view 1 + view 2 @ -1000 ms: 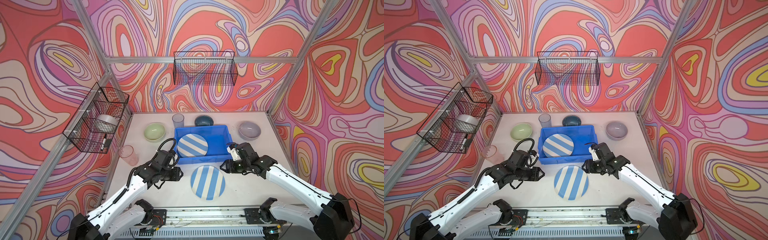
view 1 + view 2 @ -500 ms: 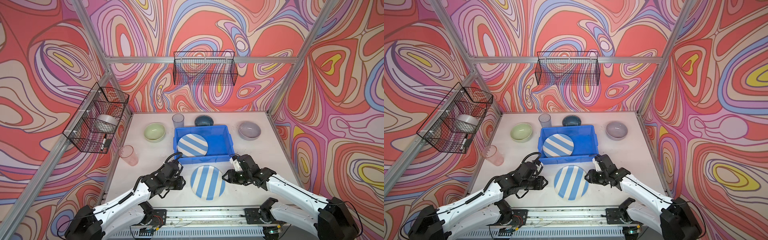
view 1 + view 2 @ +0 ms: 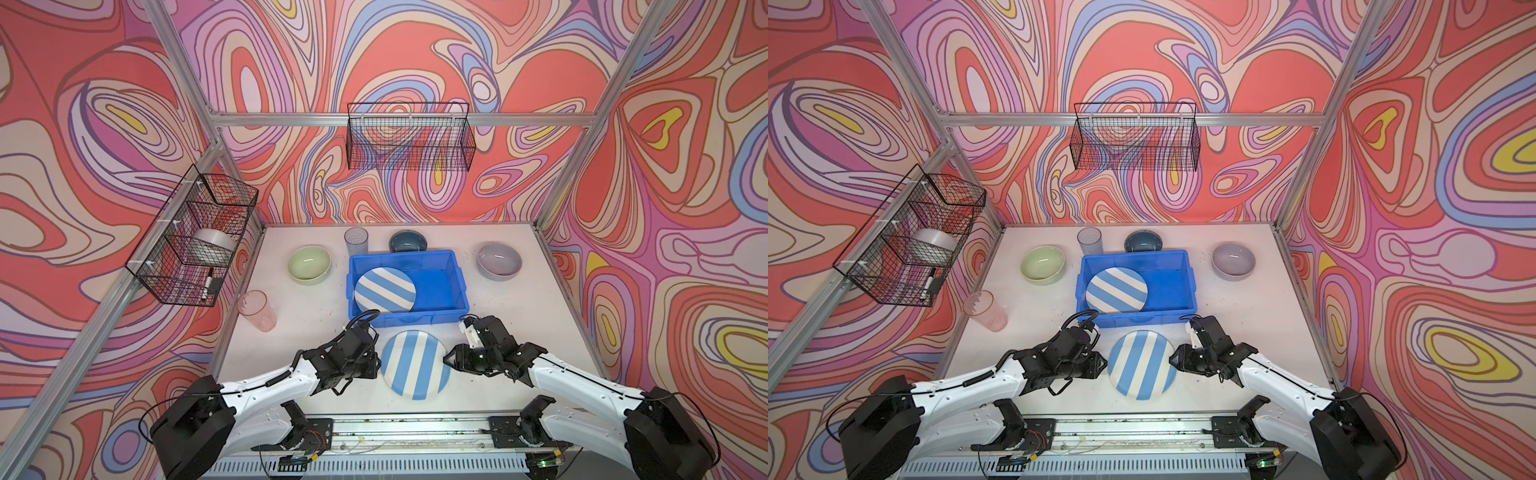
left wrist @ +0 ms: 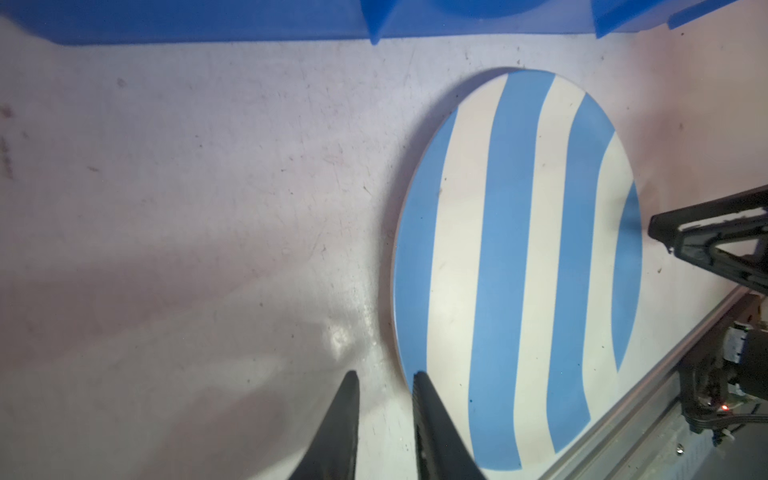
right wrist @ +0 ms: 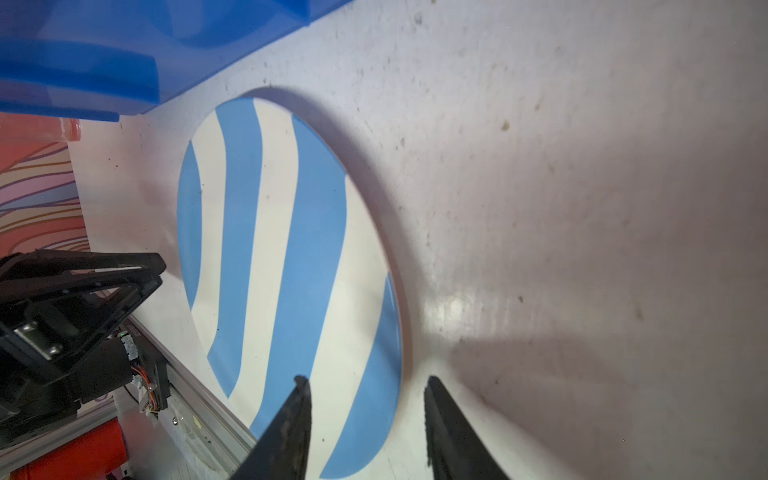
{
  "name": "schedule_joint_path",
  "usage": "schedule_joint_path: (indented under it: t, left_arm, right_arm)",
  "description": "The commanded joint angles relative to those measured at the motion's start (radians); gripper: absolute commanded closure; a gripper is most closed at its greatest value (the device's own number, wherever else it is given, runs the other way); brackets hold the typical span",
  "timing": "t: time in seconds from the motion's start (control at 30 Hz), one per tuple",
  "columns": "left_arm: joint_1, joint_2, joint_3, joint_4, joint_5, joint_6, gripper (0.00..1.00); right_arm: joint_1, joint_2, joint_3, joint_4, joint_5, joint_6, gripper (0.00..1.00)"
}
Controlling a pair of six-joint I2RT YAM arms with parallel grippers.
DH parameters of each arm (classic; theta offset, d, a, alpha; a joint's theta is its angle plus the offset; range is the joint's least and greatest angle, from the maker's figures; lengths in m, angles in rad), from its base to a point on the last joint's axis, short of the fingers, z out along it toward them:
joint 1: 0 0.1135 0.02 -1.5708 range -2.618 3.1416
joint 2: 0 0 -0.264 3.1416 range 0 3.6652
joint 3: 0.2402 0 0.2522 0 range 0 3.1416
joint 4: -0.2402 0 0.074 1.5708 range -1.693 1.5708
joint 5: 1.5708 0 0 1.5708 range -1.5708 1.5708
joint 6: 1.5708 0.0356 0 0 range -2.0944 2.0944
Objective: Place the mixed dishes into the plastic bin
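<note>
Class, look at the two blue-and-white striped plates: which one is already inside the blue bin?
The farther striped plate, lying inside the bin towards its left. The nearer striped plate lies on the table before the bin.

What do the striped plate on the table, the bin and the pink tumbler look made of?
Plate on the table: probably melamine or glazed ceramic; thin rim, smooth printed stripes, dull sheen.
Bin: moulded plastic, glossy, ribbed under its rim.
Pink tumbler: clear tinted plastic, probably; table shows through.
</note>
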Motion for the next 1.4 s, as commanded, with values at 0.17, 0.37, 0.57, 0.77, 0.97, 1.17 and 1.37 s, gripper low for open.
schedule_joint_path:
  t: [0.17, 0.37, 0.57, 0.77, 0.97, 1.17, 1.37]
  left_arm:
    - [-0.041, 0.107, 0.017, 0.086, -0.046, -0.035, 0.77]
    - [-0.065, 0.149, 0.028, 0.081, -0.071, -0.058, 0.82]
    - [-0.085, 0.168, 0.015, 0.082, -0.096, -0.086, 0.85]
    - [-0.096, 0.192, 0.008, 0.091, -0.107, -0.104, 0.85]
    - [-0.104, 0.214, -0.001, 0.104, -0.107, -0.115, 0.85]
    - [-0.112, 0.222, -0.008, 0.123, -0.101, -0.117, 0.85]
    - [-0.117, 0.214, -0.004, 0.124, -0.093, -0.121, 0.84]
  right_arm:
    - [0.007, 0.01, -0.033, 0.025, -0.008, 0.003, 0.52]
    - [0.007, 0.029, -0.063, 0.067, -0.024, 0.006, 0.51]
    - [0.007, 0.031, -0.084, 0.126, -0.078, 0.016, 0.51]
    - [0.007, 0.05, -0.089, 0.174, -0.132, 0.024, 0.6]
    - [0.007, 0.025, -0.098, 0.218, -0.174, 0.05, 0.71]
    - [0.007, -0.039, -0.078, 0.166, -0.17, 0.057, 0.82]
    - [0.007, -0.1, -0.056, 0.066, -0.144, 0.05, 0.9]
